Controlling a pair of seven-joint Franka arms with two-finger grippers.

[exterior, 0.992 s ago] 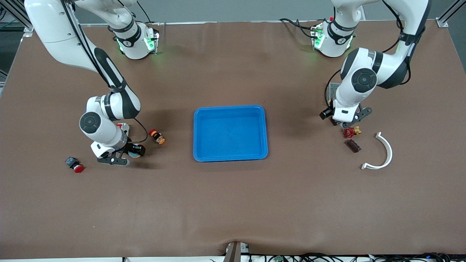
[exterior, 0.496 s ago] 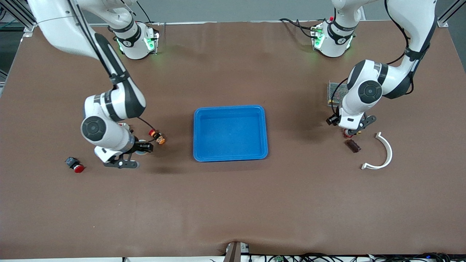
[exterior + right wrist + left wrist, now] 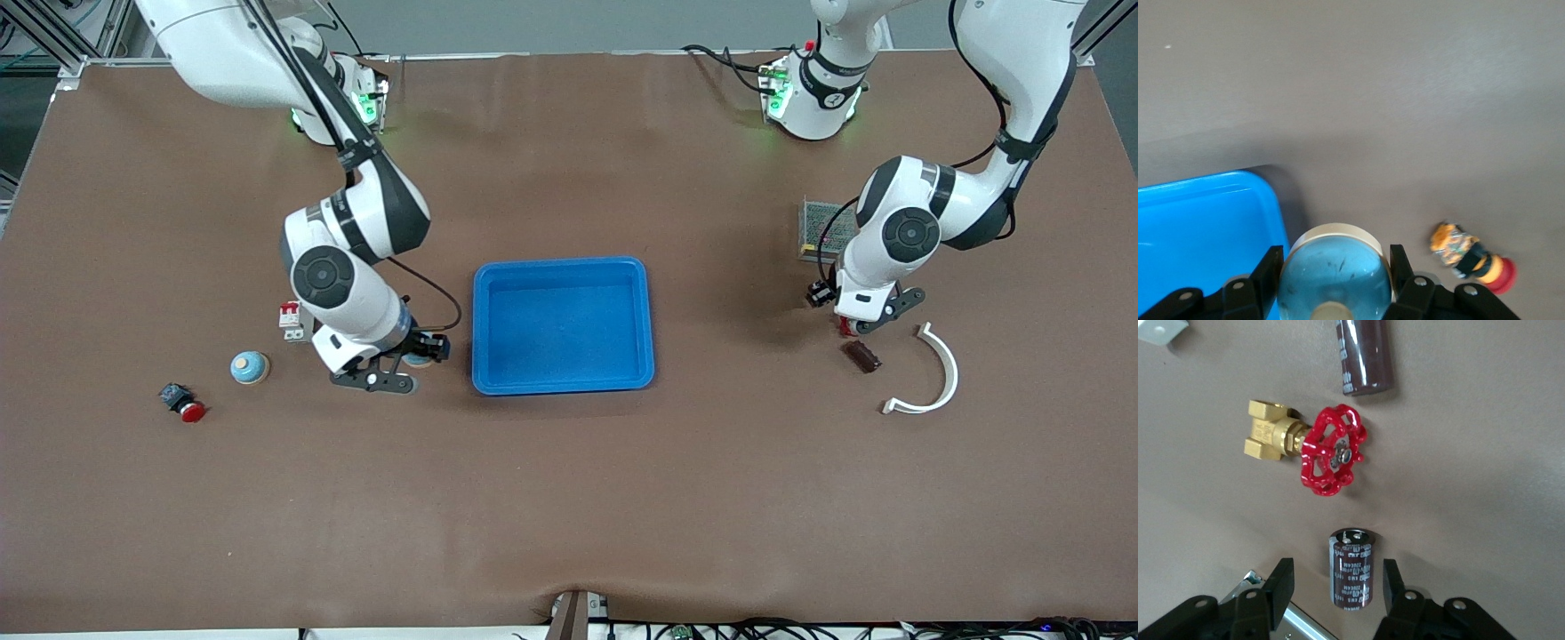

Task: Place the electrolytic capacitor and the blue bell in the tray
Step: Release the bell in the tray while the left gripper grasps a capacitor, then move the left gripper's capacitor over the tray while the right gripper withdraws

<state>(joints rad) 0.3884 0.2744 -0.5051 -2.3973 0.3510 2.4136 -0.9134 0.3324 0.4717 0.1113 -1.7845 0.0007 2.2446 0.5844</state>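
The right gripper [image 3: 1335, 283] is clamped on the blue bell [image 3: 1335, 269], a smooth domed thing likely to slip, just off the tray [image 3: 563, 267] at mid-bench. The left gripper [image 3: 1335, 583], spread open, straddles the rigid, light electrolytic capacitor [image 3: 1351, 567]; grasp its sleeve. Print is unreadable.

The electrolytic capacitor [image 3: 1351, 568] bears pale printing along its dark sleeve. It is too small to read. A second capacitor shows lettering too.

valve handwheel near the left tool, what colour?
Red handwheel on a brass body; clearest in the left wrist view.
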